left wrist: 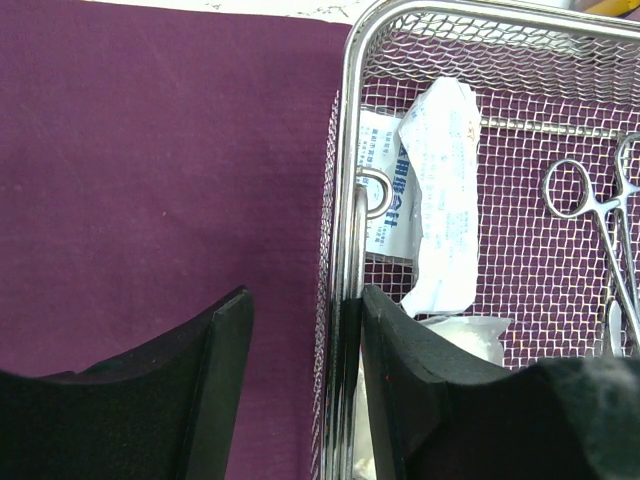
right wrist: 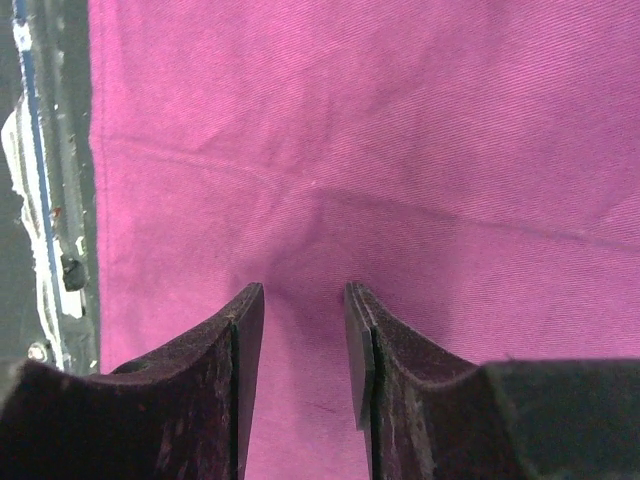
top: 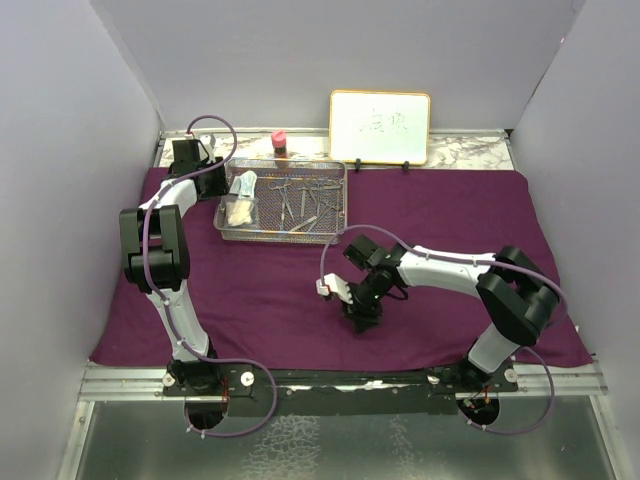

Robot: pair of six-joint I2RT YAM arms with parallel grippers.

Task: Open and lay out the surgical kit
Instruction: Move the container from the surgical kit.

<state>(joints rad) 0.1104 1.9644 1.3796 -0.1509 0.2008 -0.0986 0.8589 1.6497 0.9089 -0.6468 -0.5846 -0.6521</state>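
Note:
The surgical kit's dark purple cloth (top: 450,230) lies spread flat over the table. On its far left stands the silver wire-mesh tray (top: 345,200), holding steel forceps (top: 300,200), white packets (top: 243,185) and gauze (top: 238,212). My left gripper (top: 222,185) is open and straddles the tray's left wall (left wrist: 345,200). Its right finger (left wrist: 400,350) rests inside against the rim, and its left finger stands off over the cloth. In the left wrist view the packets (left wrist: 440,200) and forceps (left wrist: 590,210) lie in the mesh. My right gripper (top: 360,318) hangs open just above bare cloth (right wrist: 400,150), nothing between its fingers.
A framed whiteboard (top: 380,127) and a small pink-capped bottle (top: 279,142) stand behind the tray at the back. The cloth's near edge and the table's metal rail (right wrist: 50,200) show at the left of the right wrist view. Grey walls close in both sides.

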